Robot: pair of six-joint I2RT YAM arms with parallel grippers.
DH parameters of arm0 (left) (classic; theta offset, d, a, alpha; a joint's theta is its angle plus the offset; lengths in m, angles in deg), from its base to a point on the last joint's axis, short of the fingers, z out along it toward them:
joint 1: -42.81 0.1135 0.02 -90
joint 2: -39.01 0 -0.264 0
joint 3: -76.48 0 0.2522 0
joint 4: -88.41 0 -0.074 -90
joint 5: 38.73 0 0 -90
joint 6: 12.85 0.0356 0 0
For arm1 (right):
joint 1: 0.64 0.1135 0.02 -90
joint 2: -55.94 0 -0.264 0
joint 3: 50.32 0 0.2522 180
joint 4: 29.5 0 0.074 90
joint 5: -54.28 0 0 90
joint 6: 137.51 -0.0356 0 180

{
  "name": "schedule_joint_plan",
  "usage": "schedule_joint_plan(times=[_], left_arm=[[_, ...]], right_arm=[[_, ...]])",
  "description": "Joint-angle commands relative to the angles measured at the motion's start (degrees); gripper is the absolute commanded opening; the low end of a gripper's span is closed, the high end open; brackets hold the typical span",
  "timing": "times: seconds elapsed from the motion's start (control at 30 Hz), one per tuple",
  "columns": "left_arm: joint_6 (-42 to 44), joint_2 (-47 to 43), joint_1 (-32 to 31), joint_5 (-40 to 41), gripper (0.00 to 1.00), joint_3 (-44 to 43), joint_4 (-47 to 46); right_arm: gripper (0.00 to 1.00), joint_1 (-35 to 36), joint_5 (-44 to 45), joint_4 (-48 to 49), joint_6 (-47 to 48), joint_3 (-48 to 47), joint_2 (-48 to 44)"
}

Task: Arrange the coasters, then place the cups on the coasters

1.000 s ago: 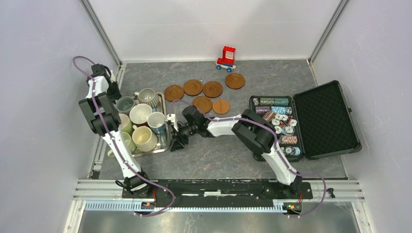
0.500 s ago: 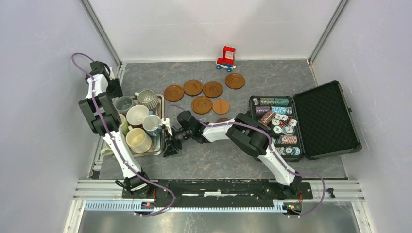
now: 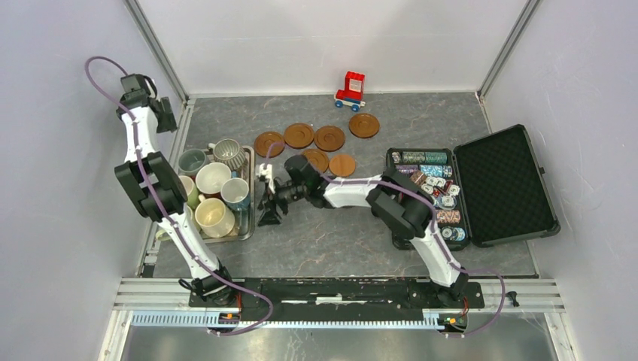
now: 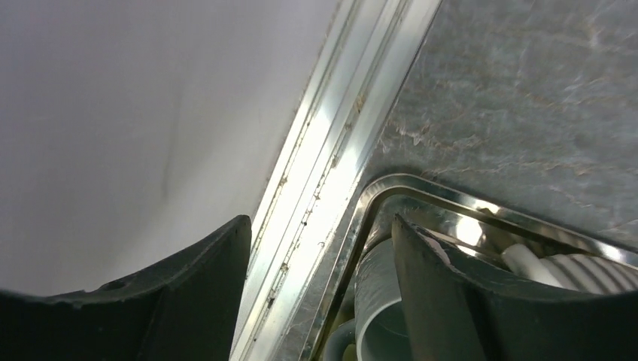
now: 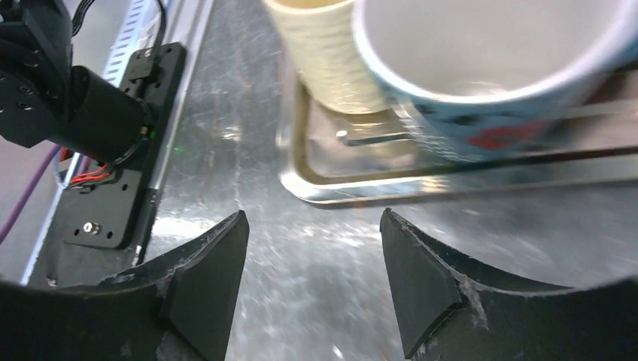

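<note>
The right end effector (image 5: 312, 226), jaws apart and empty, hovers low at the rim of the tray (image 5: 361, 199), beside the blue-white cup (image 5: 489, 90). The left end effector (image 4: 320, 226), likewise apart and empty, hangs over the tray's far left corner. Arranging likely goes best if the coasters (image 3: 299, 135) are spread well apart first, leaving room for handles. Six coasters show on the worktop (image 3: 338, 233); at least six cups (image 3: 213, 179) crowd the tray.

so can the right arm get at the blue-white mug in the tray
Probably yes: the right gripper sits open just outside the tray rim, the blue-white mug right behind it, nothing between.
</note>
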Motion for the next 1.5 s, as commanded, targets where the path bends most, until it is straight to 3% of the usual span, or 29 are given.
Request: schedule_joint_plan(times=[0.0,0.23,0.47,0.6,0.77,1.03,1.47], left_arm=[[2.05,-6.82,-0.62,-0.58,0.77,-3.7,-3.63],[6.42,-10.29,-5.03,-7.3,0.9,-9.31,0.82],[8.64,-11.07,-13.48,-18.85,0.93,-11.41,5.0],[10.44,-8.3,-21.19,-23.0,0.93,-13.9,9.8],[10.41,-3.85,-30.48,-26.93,0.91,-13.38,13.82],[8.62,-0.55,-41.61,-27.21,0.85,-3.05,8.37],[6.09,8.99,-44.64,-23.54,0.76,-2.12,3.12]], right_arm=[[0.74,-5.51,1.32,-5.21,7.6,0.46,-10.65],[0.83,-15.01,6.82,-14.16,11.49,-1.64,-18.33],[0.84,-25.25,17.73,-22.02,12.97,-2.96,-20.4],[0.81,-29.38,19.71,-26.93,14.14,-2.94,-19.25],[0.78,-30.52,21.9,-32.8,18.13,-2.88,-17.64],[0.68,-31.76,24.17,-37.16,21.32,-1.89,-14.17],[0.57,-32.41,21.93,-37.68,22.39,-4.58,-6.85]])
